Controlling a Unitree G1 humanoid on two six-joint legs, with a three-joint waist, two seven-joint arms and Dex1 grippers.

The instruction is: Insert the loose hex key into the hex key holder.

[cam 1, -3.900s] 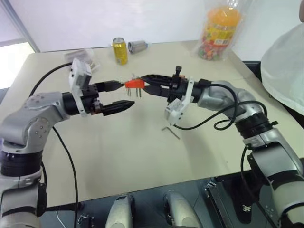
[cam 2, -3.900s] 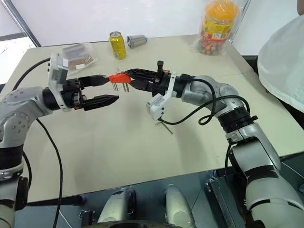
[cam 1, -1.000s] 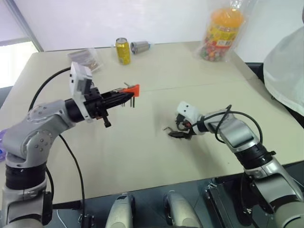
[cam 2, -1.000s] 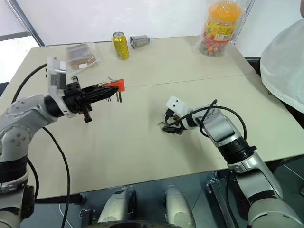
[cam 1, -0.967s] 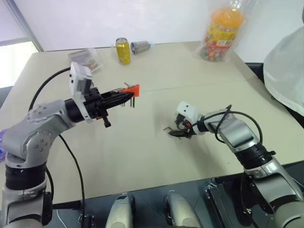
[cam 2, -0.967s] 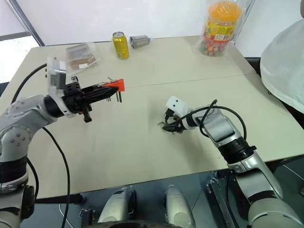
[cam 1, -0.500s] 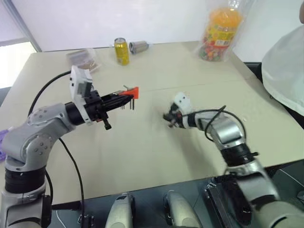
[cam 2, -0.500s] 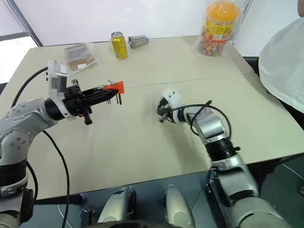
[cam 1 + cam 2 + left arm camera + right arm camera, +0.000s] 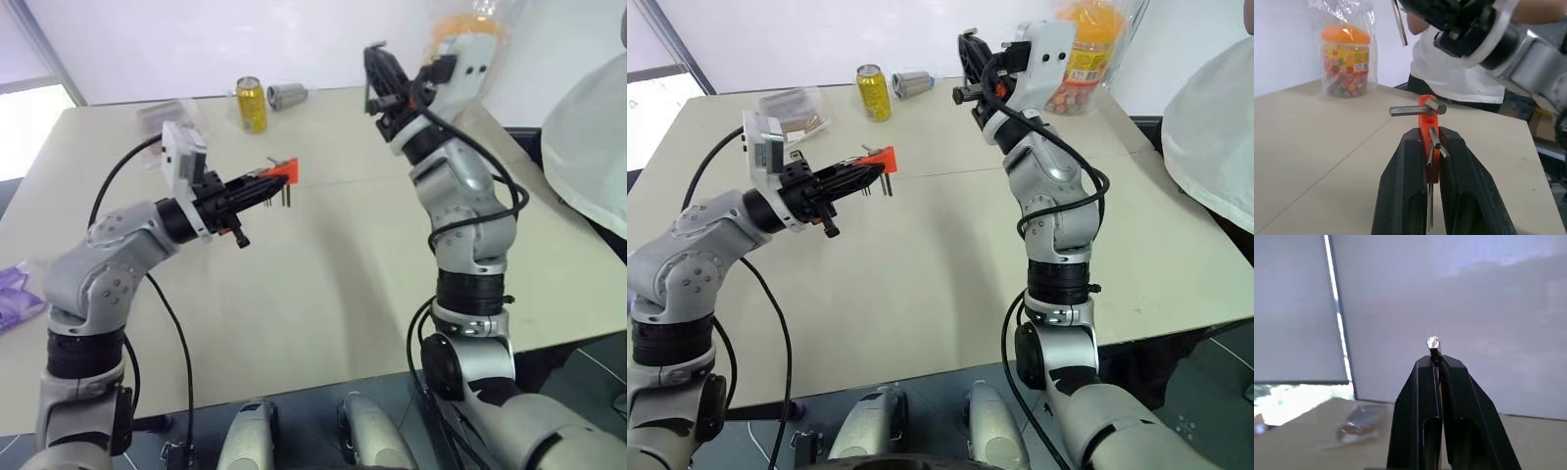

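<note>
Because the right tool (image 9: 968,61), raised high above the desk (image 9: 323,284), clenches only one end of the thin dark grey L-shaped hex key (image 9: 1433,343), while the left tool (image 9: 1433,147) grasps the small red-orange plastic holder (image 9: 285,171) well apart, the key could twist or slip during alignment.

- The two head views look forward and down over the table (image 9: 323,294) from just behind the arms, set slightly apart side by side; both take in the can (image 9: 248,103), the candy jar (image 9: 1080,54) and both arms.
- The left wrist view looks along the left gripper (image 9: 1432,147) close up, facing level across the table toward the candy jar and a person in white (image 9: 1459,73); the holder (image 9: 1427,110) sits very near the lens.
- The right wrist view looks along the right gripper (image 9: 1436,363), tilted up at the wall (image 9: 1488,308) and a window (image 9: 1293,308), with the table's far edge low in frame.
- The left wrist view shares the jar and the right gripper with the head views.
</note>
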